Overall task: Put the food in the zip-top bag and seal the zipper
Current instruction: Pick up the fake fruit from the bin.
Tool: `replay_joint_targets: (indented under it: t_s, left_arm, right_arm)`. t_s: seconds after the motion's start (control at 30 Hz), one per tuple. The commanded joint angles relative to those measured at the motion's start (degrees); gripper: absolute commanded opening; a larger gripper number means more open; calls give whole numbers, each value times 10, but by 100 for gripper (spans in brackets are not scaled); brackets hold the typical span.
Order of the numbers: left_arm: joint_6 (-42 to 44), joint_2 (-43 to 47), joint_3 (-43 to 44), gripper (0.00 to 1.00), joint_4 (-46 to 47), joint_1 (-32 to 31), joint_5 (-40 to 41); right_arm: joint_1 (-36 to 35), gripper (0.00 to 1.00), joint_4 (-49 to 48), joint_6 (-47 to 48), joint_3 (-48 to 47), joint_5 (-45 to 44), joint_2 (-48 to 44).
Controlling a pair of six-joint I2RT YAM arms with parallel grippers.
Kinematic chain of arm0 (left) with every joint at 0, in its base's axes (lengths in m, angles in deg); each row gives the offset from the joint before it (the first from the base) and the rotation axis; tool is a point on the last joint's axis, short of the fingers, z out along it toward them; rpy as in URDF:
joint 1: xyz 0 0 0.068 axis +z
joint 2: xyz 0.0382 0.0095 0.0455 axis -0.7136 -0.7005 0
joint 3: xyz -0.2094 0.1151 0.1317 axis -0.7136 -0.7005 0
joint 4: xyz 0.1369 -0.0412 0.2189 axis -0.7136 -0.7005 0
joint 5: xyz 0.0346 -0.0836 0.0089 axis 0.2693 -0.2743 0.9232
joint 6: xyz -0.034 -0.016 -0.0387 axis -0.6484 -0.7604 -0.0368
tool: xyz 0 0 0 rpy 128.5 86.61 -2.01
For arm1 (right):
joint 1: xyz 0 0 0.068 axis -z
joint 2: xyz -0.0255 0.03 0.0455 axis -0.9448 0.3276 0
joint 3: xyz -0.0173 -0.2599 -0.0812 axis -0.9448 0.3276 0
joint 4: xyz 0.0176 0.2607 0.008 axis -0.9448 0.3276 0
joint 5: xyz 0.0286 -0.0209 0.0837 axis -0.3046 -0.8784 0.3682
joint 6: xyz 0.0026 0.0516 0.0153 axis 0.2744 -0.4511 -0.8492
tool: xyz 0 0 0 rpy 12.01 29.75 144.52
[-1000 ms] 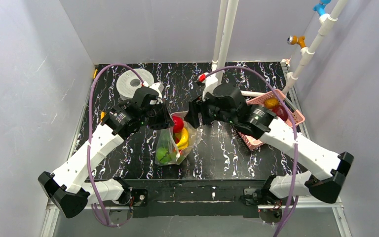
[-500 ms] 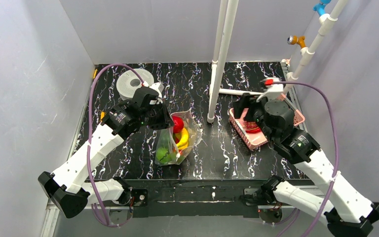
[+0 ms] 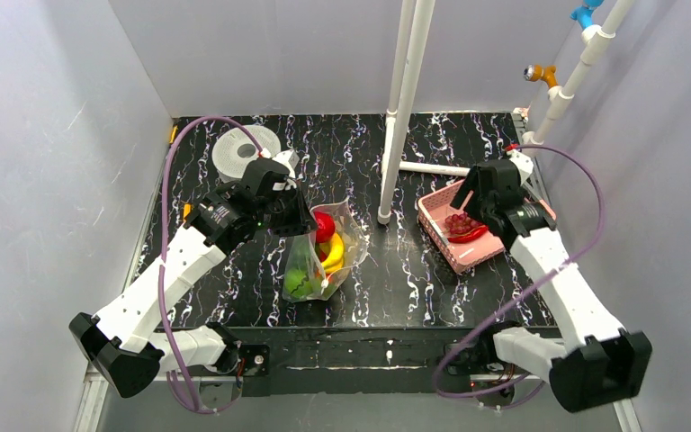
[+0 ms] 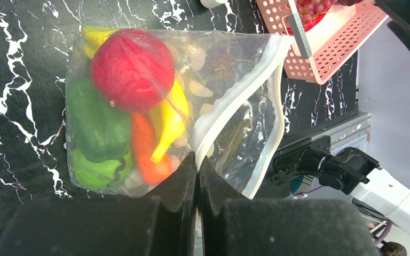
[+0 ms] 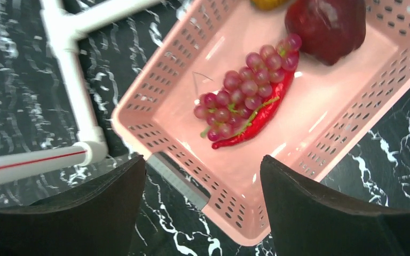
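Left jaws pressed tight together, pinching the mouth edge of the zip-top bag [image 4: 235, 106] right by the zipper [image 4: 229, 90], and the mouth gapes wide open. The bag lies on the bench between the two arms, already loaded: a red ball [image 4: 132, 69], a green pepper [image 4: 96, 125], a yellow banana [image 4: 168, 125] and an orange carrot [image 4: 144, 146] are packed in against its bottom.

Over to the right jaws: spread wide, nothing between them, hanging above the pink basket [image 5: 160, 106]. Inside it a bunch of purple grapes [image 5: 240, 93] lies on top of a red chilli [image 5: 256, 122], with a dark red fruit [image 5: 325, 24] off in the corner.

The bench [image 3: 414, 279] is black with white marble veining. A white pipe [image 3: 400, 108] stands upright near its middle, between bag and basket. A grey-white spool [image 3: 234, 151] sits at the far left. Plain grey walls [image 3: 54, 135] close in on three sides, and a slanted pipe at the far right carries a blue fitting [image 3: 585, 13].
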Motion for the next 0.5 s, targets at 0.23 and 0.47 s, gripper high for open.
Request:
replay_joint_targets:
  t_s: [0.23, 0.47]
  left_arm:
    - [-5, 25, 6, 0, -8, 2, -3]
    - [-4, 26, 8, 0, -14, 2, -4]
  right_arm:
    - [112, 74, 43, -74, -85, 177, 209]
    - [112, 71, 71, -90, -149, 169, 341]
